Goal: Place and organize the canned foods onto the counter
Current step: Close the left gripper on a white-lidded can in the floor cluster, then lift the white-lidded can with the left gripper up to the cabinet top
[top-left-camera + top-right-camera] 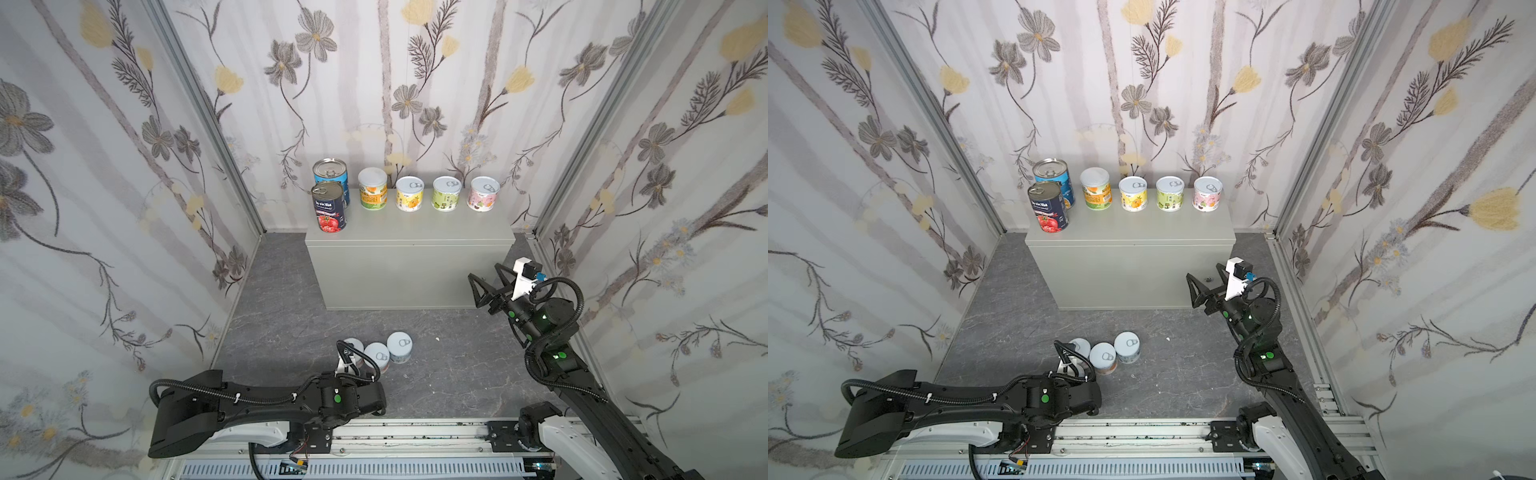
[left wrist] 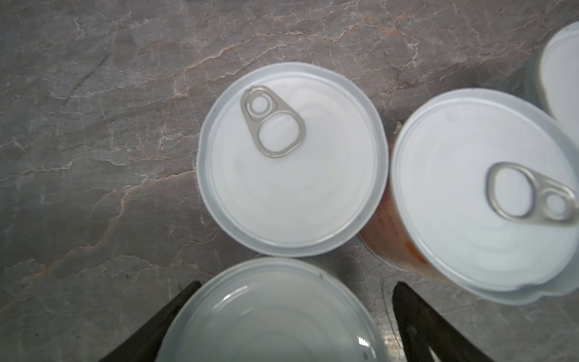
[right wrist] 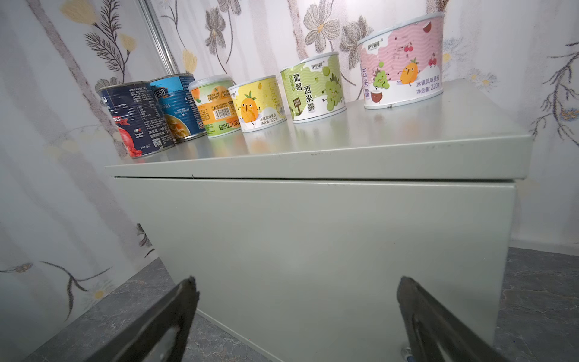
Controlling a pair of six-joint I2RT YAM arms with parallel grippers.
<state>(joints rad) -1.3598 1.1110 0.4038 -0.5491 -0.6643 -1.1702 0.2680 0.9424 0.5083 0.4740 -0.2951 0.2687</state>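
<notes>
The dark marbled floor (image 1: 274, 316) is shut in by flowered walls (image 1: 83, 216) on three sides. The counter (image 1: 415, 232) stands against the back wall, with a strip of floor free at each end and a broad bare stretch before its front face. Its top is bare along the whole front edge right of the front left corner. The six cans on it keep to the back and left edges.

The right gripper (image 1: 483, 270) hangs before the right end of the counter's front face, lower than the top's lip and clear of it. Its jaws are wide apart with nothing between them. The left gripper (image 2: 297, 283) points down at the floor, jaws apart astride a pale-lidded can (image 2: 266, 316). Floor shows between that lid and one finger (image 2: 419, 313); whether the other finger touches cannot be told.

The blue can (image 1: 331, 176) fills the back left corner. The navy tomato can (image 1: 329, 208) stands directly in front of it on the left edge; whether the two touch cannot be told. Rightward along the back edge come the orange-label can (image 1: 372, 189), yellow can (image 1: 409, 194), green can (image 1: 446, 193) and pink can (image 1: 483, 193), with narrow gaps between them. Some bare top is left between the pink can and the right edge.

On the floor, the middle can (image 2: 291, 160) sits just beside the straddled lid. The orange-sided can (image 2: 479, 194) is just beside that, and a fourth can (image 2: 564, 72) is cut off by the frame. A pale speck (image 1: 437, 338) lies on the open floor to their right.
</notes>
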